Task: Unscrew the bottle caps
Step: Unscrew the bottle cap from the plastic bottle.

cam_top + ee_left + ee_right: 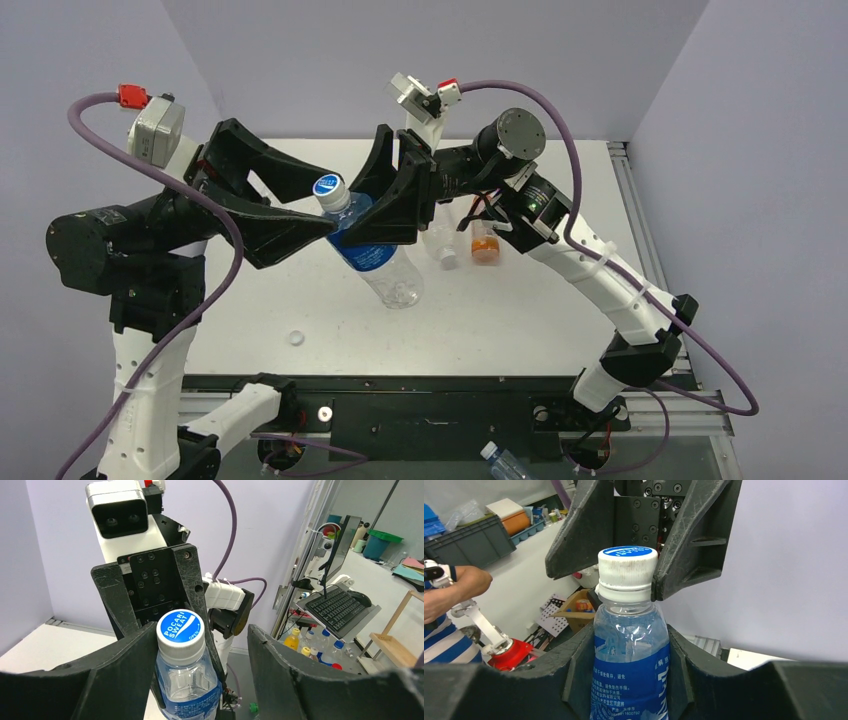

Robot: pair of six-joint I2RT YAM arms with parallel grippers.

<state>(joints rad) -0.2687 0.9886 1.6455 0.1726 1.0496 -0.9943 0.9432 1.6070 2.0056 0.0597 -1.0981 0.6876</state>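
A clear bottle [385,265] with a blue label hangs tilted above the table, and my right gripper [355,215] is shut on its body. In the right wrist view both jaws press the label of the bottle [631,680]. Its bottle cap [328,187] is white and ridged with a blue top. My left gripper [330,200] stands open around that cap. In the left wrist view the cap [180,630] rests against one finger [125,655], while the other finger [280,660] stands well apart. A loose white cap [295,338] lies on the table.
A small clear bottle [440,250] with a white cap and a small orange bottle [485,245] lie on the white table [250,300] behind the right gripper. Another bottle [500,462] lies below the table's near edge. Purple walls close in the back and sides.
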